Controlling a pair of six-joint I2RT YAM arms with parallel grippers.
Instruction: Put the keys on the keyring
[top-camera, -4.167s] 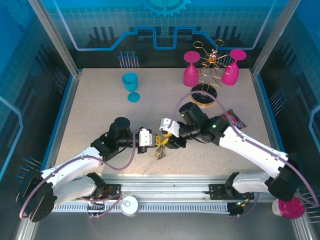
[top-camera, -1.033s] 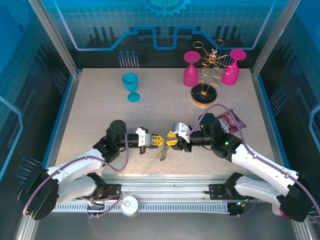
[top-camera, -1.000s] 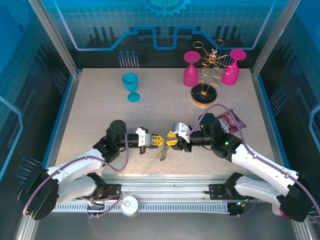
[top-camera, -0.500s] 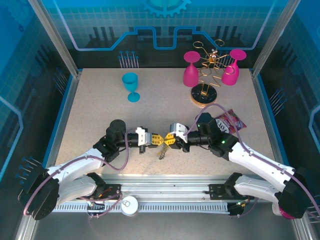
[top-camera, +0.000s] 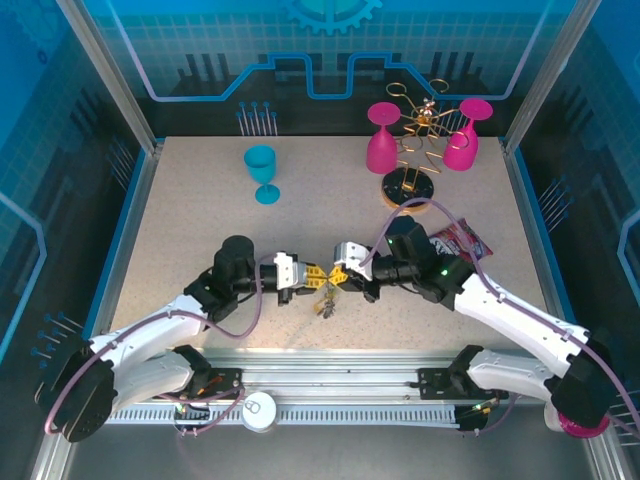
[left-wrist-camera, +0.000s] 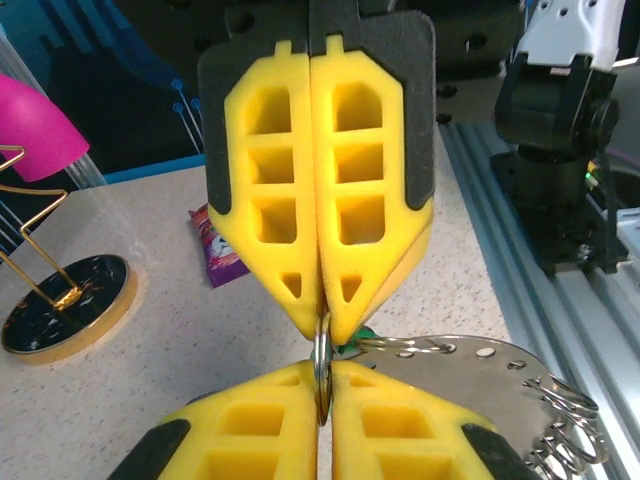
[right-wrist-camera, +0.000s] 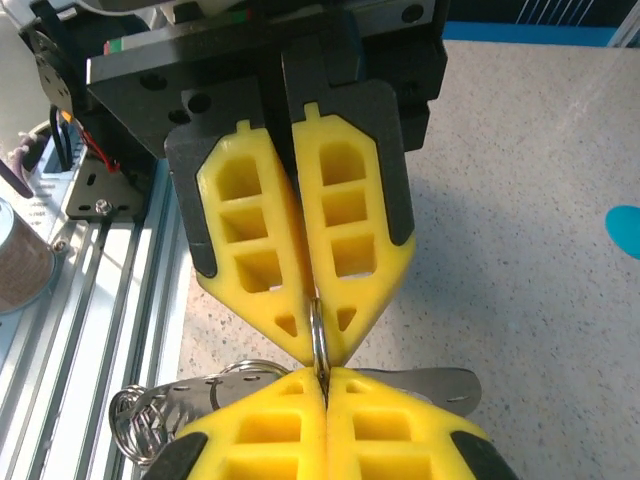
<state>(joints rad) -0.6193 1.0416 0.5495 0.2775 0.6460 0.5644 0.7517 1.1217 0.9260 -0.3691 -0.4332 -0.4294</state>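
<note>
My left gripper (top-camera: 317, 276) and right gripper (top-camera: 337, 277) meet tip to tip above the table's near middle. Both are shut on the same small silver ring (left-wrist-camera: 322, 358), which shows edge-on between the yellow pads. In the right wrist view that ring (right-wrist-camera: 316, 330) runs from my right gripper (right-wrist-camera: 322, 378) up into the left fingers (right-wrist-camera: 255, 250). Under the fingertips hangs the keyring (left-wrist-camera: 490, 375), a flat curved metal band with holes (right-wrist-camera: 445, 385) and several small rings (left-wrist-camera: 560, 420) at one end. A green key head (left-wrist-camera: 363, 336) peeks out beside the pinched ring. The bunch (top-camera: 325, 302) dangles well above the tabletop.
A blue goblet (top-camera: 262, 172) stands at the back left. Two pink goblets (top-camera: 381, 140) hang on a gold wire rack (top-camera: 420, 125) with a round base (top-camera: 405, 190) at the back right. A snack packet (top-camera: 462, 240) lies behind my right arm. The aluminium rail (top-camera: 340, 385) runs along the near edge.
My right gripper has shut on the ring that the left gripper holds, so the tips now touch. The hanging bunch has barely shifted.
</note>
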